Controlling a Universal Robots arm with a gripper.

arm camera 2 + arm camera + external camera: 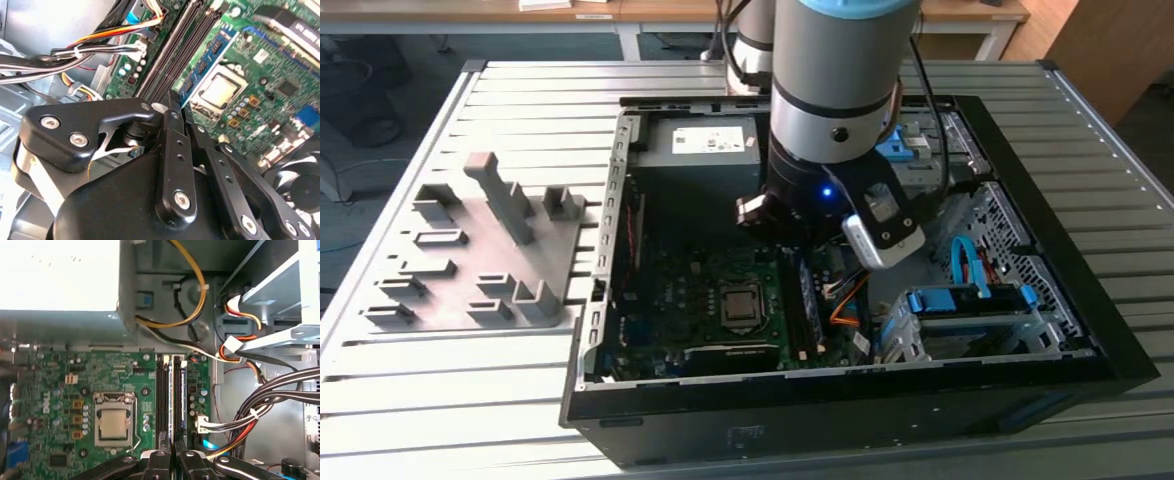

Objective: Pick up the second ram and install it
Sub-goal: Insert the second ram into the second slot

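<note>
The gripper (176, 102) was made of thick, shiny black bars with round silver screws. Its two jaws were pinched together on the near end of the second ram (210, 57). The ram was a thin, long, flat stick with a blue and white strip and little dark squares on its side. It stood on its edge along the long black slot strips (161, 395), near the square silver chip (114, 422). I could not tell if it was pushed all the way down.

The board (65, 385) under it was green and flat, and bumpy with tiny parts. Bendy wires (270, 395) in yellow, red, black and white curled near the slots. A round black fan (300, 192) sat at the board's edge.

In the exterior view, the grey and blue arm (834, 90) reached down into an open black computer box (854, 415) with metal walls. The box lay on a silver table (454, 400) made of long ribbed strips. A grey plastic holder (487, 250) with blocky posts sat on the table toward the exterior view's left, apart from the box. Wooden desks (480, 10) stood behind the table.
</note>
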